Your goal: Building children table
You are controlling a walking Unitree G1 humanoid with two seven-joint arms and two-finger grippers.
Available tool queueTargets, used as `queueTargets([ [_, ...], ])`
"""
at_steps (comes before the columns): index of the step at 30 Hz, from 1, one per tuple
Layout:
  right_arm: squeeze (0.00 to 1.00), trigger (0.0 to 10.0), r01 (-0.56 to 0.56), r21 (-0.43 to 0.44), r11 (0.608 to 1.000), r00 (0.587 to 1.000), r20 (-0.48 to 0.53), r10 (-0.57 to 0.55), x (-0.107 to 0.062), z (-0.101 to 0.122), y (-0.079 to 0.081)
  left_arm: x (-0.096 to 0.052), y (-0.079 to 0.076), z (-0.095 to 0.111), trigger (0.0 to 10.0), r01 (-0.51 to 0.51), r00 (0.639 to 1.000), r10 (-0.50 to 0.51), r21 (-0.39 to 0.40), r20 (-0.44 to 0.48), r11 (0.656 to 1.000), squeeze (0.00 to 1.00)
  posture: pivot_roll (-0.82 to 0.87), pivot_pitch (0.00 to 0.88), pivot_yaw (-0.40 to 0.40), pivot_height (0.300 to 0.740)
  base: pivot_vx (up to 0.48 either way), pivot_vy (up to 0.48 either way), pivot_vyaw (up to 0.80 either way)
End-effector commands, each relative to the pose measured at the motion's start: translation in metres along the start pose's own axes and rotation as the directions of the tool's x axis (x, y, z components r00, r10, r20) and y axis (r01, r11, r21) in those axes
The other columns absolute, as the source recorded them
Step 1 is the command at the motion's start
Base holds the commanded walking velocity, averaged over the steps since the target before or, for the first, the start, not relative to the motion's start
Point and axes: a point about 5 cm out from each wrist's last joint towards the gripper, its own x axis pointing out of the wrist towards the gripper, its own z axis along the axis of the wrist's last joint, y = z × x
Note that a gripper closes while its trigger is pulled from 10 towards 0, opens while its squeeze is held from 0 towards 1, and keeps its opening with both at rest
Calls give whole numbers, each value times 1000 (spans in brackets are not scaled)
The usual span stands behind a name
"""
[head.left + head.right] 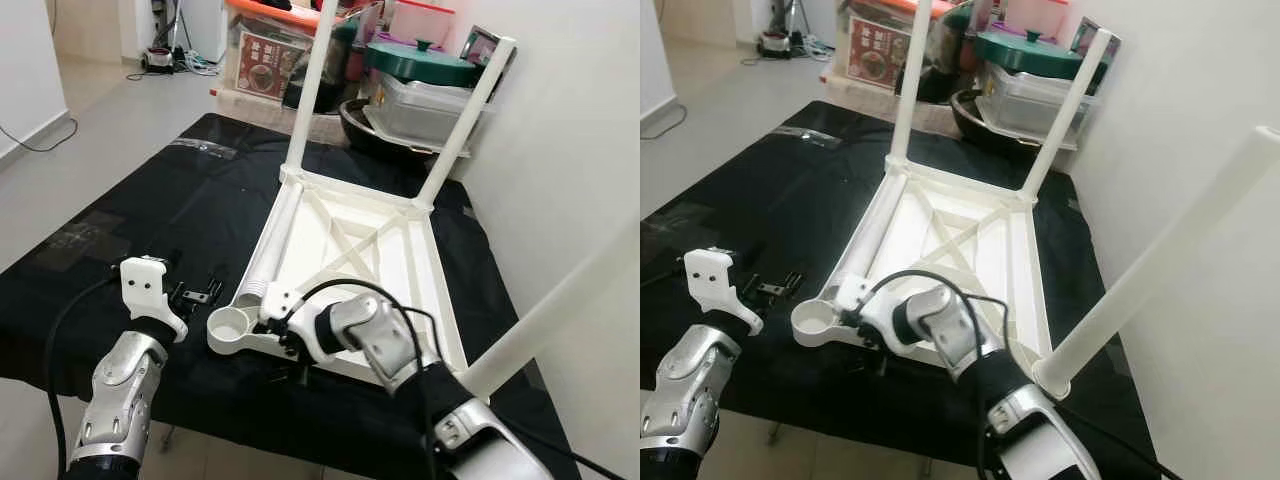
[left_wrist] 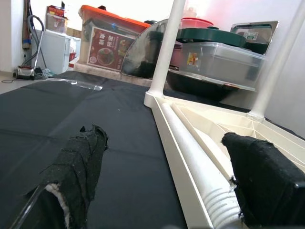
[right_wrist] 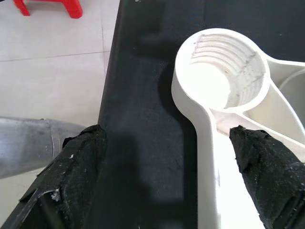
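The white children's table (image 1: 345, 235) lies upside down on a black cloth. Two legs (image 1: 312, 80) stand upright at its far corners and a third (image 1: 1160, 260) at the near right corner. The near left corner has an empty threaded socket (image 3: 224, 71). A loose white leg (image 1: 268, 250) lies inside the frame along the left side, its threaded end next to the socket (image 1: 232, 325). My right gripper (image 3: 167, 138) is open just in front of the socket, one finger over the frame's arm and the other over the cloth. My left gripper (image 1: 198, 293) hovers open left of the socket, holding nothing.
Storage boxes, a green-lidded pot (image 1: 420, 60) and a dark bowl crowd the far end of the black surface. A white wall (image 1: 570, 150) runs close on the right. Tiled floor (image 1: 90, 130) lies to the left and below the front edge, with a red stool (image 3: 47, 7).
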Motion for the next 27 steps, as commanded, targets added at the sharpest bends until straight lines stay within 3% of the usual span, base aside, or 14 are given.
queueTargets([
  [1,0,10000,24,24,999,1000,10,-24,-8,-2,-5,-1,-5,-2,10000,9,1000,-9,-4,-4,1000,0,105,0,-227,740,0,0,0],
  [3,0,10000,138,67,988,986,83,-143,-41,7,-25,-4,-5,4,10000,-12,1000,12,25,10,1000,0,94,0,-215,740,0,0,0],
  [5,0,10000,138,67,988,986,83,-143,-41,7,-25,-4,-5,4,10000,-12,1000,12,25,10,1000,0,94,0,-215,740,0,0,0],
  [7,0,10000,221,120,968,954,178,-240,-70,20,-34,-13,-3,16,10000,-49,998,47,47,51,998,0,94,0,-205,740,0,0,0],
  [9,0,10000,309,162,937,908,243,-341,-84,28,-36,-23,0,27,10000,-91,993,86,62,80,994,0,96,0,-204,740,0,0,0],
  [10,0,10000,309,162,937,908,243,-341,-84,28,-36,-23,0,27,10000,-91,993,86,62,80,994,0,96,0,-204,740,0,0,0],
  [12,0,10000,406,206,890,853,264,-450,-89,30,-40,-29,2,31,10000,-116,990,110,80,83,990,0,104,0,-199,740,0,0,0],
  [13,0,10000,509,235,828,789,258,-558,-90,28,-44,-32,2,30,10000,-127,990,120,89,78,988,0,114,0,-194,740,0,0,0],
  [15,0,10000,509,235,828,789,258,-558,-90,28,-44,-32,2,30,10000,-127,990,120,89,78,988,0,114,0,-194,740,0,0,0],
  [16,0,10000,576,255,777,736,251,-628,-90,26,-47,-34,2,30,10000,-134,989,127,95,74,986,0,114,0,-194,740,0,0,0],
  [17,0,10000,576,255,777,736,251,-628,-90,26,-47,-34,2,30,10000,-134,989,127,95,74,986,0,114,0,-194,740,0,0,0],
  [18,0,10000,659,263,705,660,249,-709,-90,22,-48,-35,0,28,10000,-141,989,136,89,60,986,0,116,0,-191,740,0,0,0],
  [20,0,10000,717,316,621,574,236,-784,-86,14,-45,-34,-4,22,10000,-149,989,148,89,18,985,0,118,0,-186,740,0,0,0],
  [27,0,10000,735,428,526,502,179,-846,-83,1,-36,-30,-8,19,10000,-143,989,146,115,-22,983,0,111,0,-170,740,0,396,-536],
])
